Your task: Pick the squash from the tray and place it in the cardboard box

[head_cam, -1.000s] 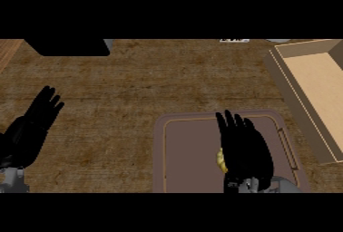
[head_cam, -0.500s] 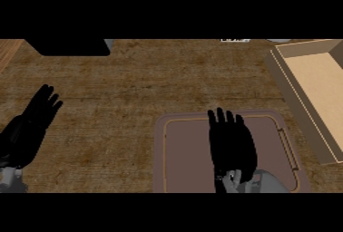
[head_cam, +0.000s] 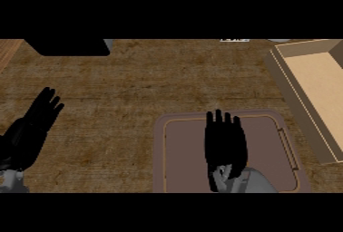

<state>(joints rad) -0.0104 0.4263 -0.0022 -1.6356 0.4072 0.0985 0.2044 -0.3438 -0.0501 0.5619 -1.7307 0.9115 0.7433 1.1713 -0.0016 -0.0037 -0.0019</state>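
The right hand (head_cam: 225, 144) lies flat over the tray (head_cam: 182, 158), fingers straight and together, the squash hidden from view.

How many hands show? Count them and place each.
2. Left hand open at the counter's left edge; right hand open over the tray. None seems hidden.

The tray (head_cam: 178, 156), a flat mauve-brown rectangle with rounded corners and a raised rim, is lying level with its far edge uppermost. The cardboard box (head_cam: 323, 84) is standing open and tan-floored just beside the tray's right rim, stretching past its far right corner. The squash is showing nowhere on the tray's bare floor, hidden or out of sight.
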